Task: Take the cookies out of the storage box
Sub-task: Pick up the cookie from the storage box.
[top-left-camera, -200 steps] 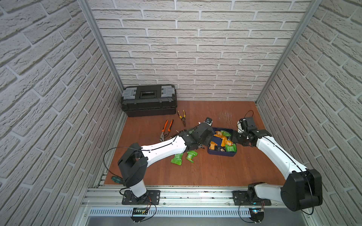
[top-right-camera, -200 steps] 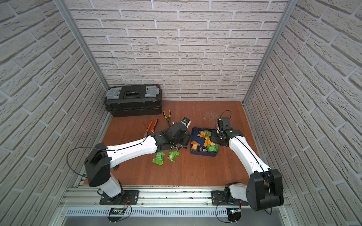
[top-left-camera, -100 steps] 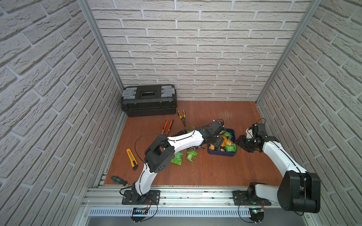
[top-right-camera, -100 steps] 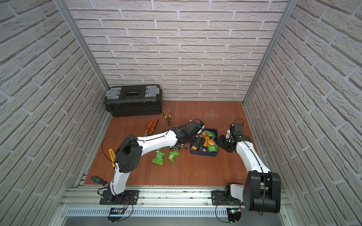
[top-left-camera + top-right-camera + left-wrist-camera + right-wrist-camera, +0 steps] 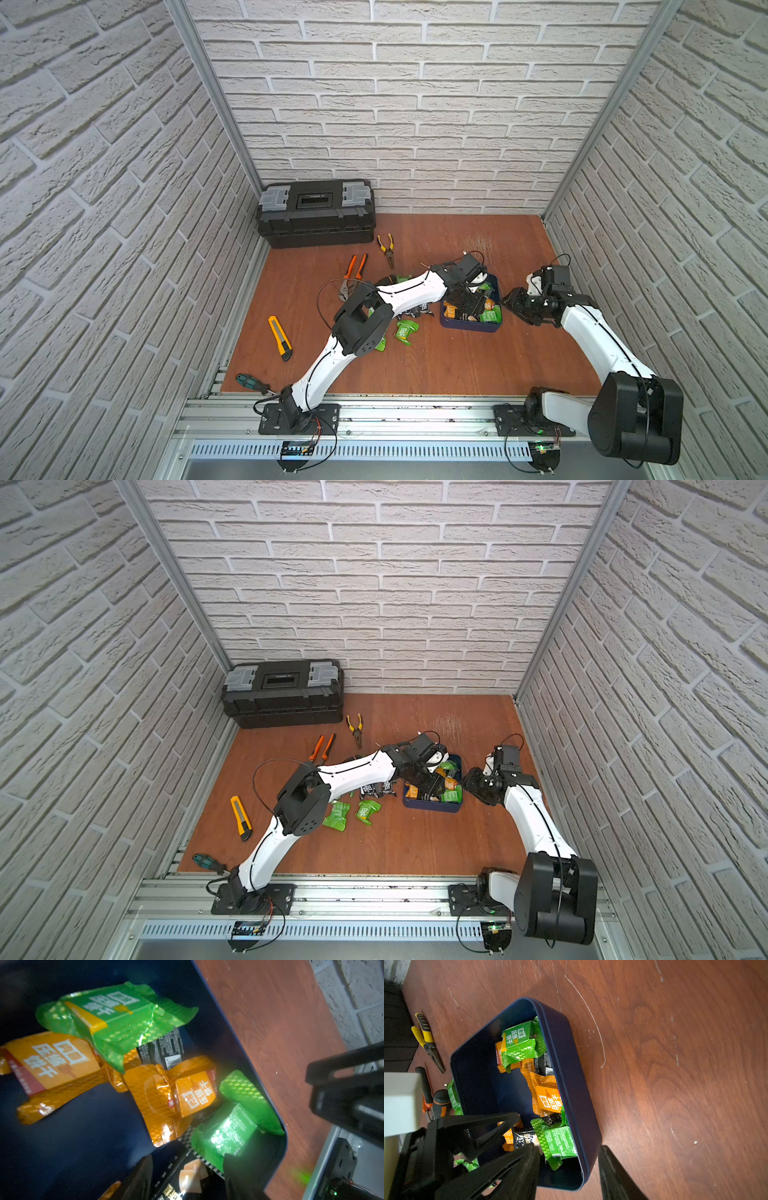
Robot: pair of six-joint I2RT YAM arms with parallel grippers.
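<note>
Left tool (image 5: 186, 1167) inside box (image 5: 83, 1136), jaws parted astride black packet (image 5: 166, 1180), grip unclear; right tool (image 5: 568, 1147) open, straddling box wall; green, orange cookies (image 5: 182, 1093) within; others loose on desk (image 5: 478, 365)

Both arms wore glossy white shells between bulky matte black joint housings. The left arm (image 5: 409, 291) had a thin black cable (image 5: 319, 297) looping free beside its elbow (image 5: 361, 324), whose black cover showed a cluster of small round holes. The right arm (image 5: 598, 338) carried a fine dark line along its shell and a big black shoulder block (image 5: 636, 415). Each sat on a black base plate (image 5: 324, 417) bolted to the aluminium rail (image 5: 415, 415). The fingers (image 5: 614, 1176) were black, tapering wedges.
</note>
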